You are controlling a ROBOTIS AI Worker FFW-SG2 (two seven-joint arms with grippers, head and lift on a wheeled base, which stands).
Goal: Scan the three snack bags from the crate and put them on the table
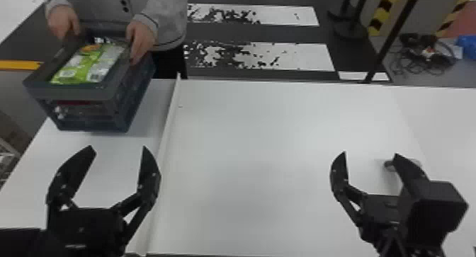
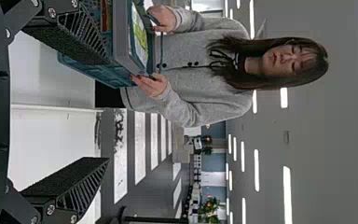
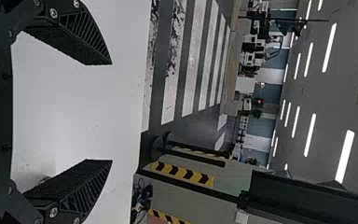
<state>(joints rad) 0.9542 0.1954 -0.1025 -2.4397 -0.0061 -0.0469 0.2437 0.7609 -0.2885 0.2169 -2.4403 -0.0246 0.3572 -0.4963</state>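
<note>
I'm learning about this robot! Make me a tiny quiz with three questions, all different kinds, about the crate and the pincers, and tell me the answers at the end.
1. True or false: the left pincer and the right pincer are both open.
2. Where is the green-and-white snack bag?
A) On the floor
B) In the crate
C) Between the right pincer's fingers
3. Fill in the missing word: a person is holding the crate with both ____.

Key: 1. True; 2. B; 3. hands
</note>
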